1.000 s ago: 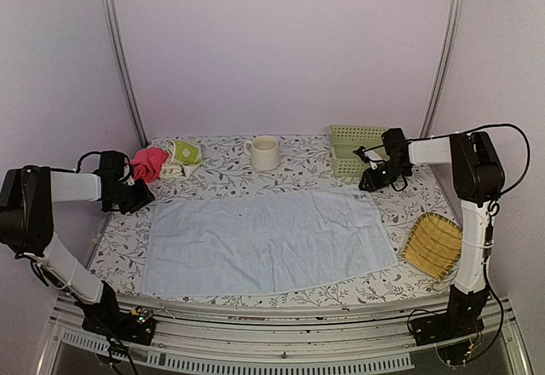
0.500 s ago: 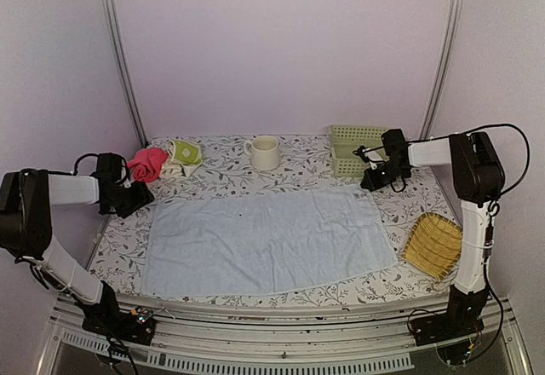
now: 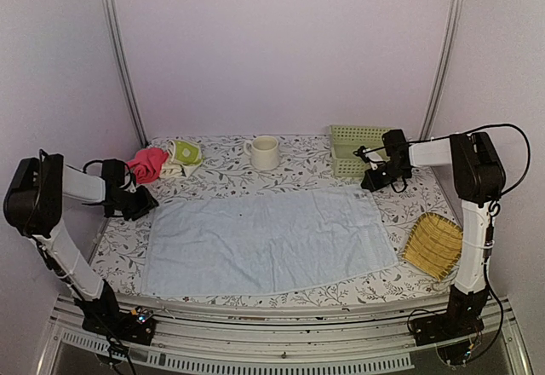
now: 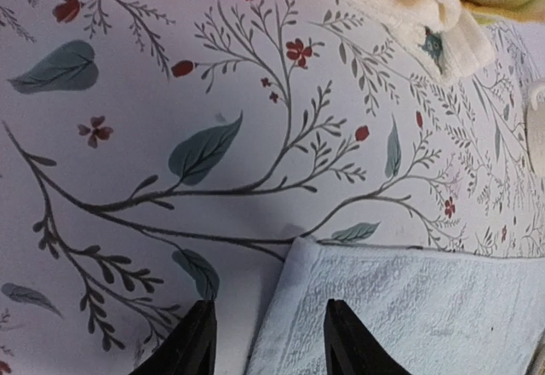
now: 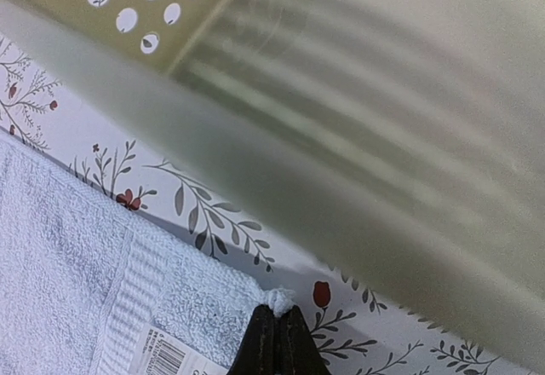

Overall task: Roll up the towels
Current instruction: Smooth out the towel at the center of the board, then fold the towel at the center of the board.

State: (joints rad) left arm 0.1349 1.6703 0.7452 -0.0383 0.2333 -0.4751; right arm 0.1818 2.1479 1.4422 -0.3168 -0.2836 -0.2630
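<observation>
The long pale blue towel (image 3: 268,239) lies flat across the middle of the flowered table. My left gripper (image 3: 145,200) stands open at the towel's far left corner (image 4: 306,247). One finger (image 4: 197,341) is over bare tablecloth and the other is over the terry; nothing is pinched. My right gripper (image 3: 368,183) is shut on the towel's far right corner, and a tuft of cloth (image 5: 281,300) shows at its closed tips (image 5: 277,341). The yellow-green and cream patterned towel (image 3: 183,155) sits bunched at the back left, with its cream edge (image 4: 417,8) in the left wrist view.
A pink cloth (image 3: 146,164) lies beside the patterned towel, just beyond my left gripper. A cream mug (image 3: 264,152) stands at the back centre. A green perforated basket (image 3: 353,147) sits right behind my right gripper. A yellow woven tray (image 3: 433,245) lies at the right edge.
My left arm has swung and lowered its gripper at the blue towel's far left corner. The right gripper has stayed at the far right corner.
</observation>
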